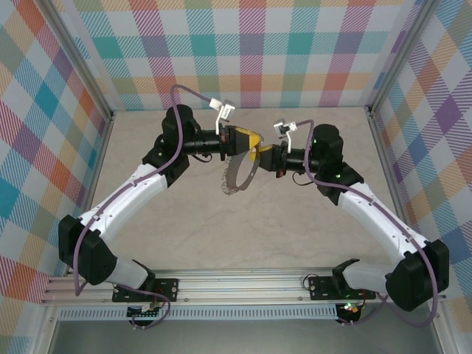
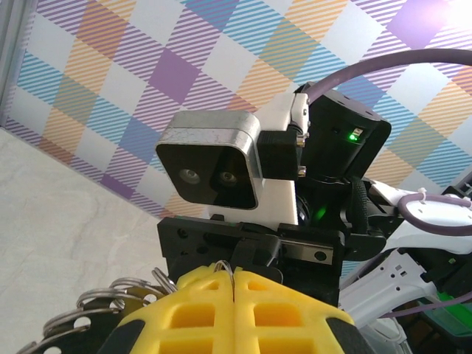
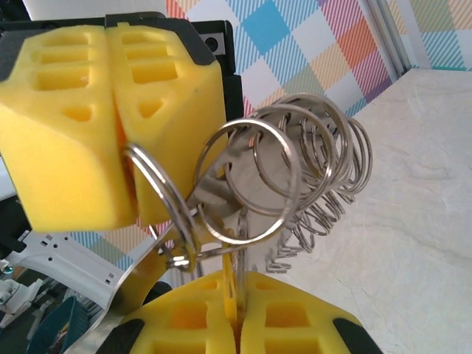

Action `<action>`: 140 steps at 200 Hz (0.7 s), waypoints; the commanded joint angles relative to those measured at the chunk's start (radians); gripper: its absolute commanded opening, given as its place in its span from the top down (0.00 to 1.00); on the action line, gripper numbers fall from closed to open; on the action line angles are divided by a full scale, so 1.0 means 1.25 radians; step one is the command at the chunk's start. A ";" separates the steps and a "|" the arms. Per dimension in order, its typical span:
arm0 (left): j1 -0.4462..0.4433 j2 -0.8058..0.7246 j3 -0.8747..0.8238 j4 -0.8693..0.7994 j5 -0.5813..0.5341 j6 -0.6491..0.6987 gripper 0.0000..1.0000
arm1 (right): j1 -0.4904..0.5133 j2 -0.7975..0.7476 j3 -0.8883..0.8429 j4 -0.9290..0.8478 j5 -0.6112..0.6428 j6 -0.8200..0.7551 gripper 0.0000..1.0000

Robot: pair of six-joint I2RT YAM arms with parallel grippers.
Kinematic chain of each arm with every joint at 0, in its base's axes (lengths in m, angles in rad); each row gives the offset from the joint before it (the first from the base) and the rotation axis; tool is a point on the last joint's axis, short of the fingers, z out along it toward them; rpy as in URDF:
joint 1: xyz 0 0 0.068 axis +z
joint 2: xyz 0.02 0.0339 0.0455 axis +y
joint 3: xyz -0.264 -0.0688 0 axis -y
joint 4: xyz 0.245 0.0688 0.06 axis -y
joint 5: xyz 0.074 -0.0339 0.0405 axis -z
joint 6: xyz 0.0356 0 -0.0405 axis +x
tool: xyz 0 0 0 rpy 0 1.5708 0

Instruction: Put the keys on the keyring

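Plaid walls (image 1: 251, 51), marbled table (image 1: 243, 236), left end effector (image 2: 234, 284), right end effector (image 3: 237, 310), both seemingly pinching wiry silvery keyring (image 3: 324, 147).

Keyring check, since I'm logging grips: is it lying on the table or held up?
Held up: the left tool and right tool are both shut on the keyring, which hangs between them off the table.

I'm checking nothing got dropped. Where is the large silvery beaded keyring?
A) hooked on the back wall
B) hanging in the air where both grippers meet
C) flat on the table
B: the top view shows the silvery beaded keyring hanging above the marbled table between the left gripper and right gripper, both shut.
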 commanded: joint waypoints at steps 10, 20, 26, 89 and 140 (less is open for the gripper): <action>-0.012 -0.039 0.012 -0.021 0.016 0.057 1.00 | 0.015 -0.024 0.036 -0.108 -0.007 -0.086 1.00; -0.012 -0.041 0.016 -0.040 0.020 0.073 1.00 | 0.015 -0.023 0.050 -0.144 -0.008 -0.107 1.00; -0.011 -0.039 0.020 -0.050 0.023 0.079 1.00 | 0.015 -0.021 0.056 -0.159 -0.012 -0.116 1.00; -0.014 -0.030 0.010 -0.032 0.027 0.064 1.00 | 0.029 0.044 0.100 -0.114 -0.090 -0.068 1.00; -0.020 -0.030 -0.018 0.010 0.005 0.036 1.00 | 0.048 0.074 0.088 -0.071 -0.090 -0.046 1.00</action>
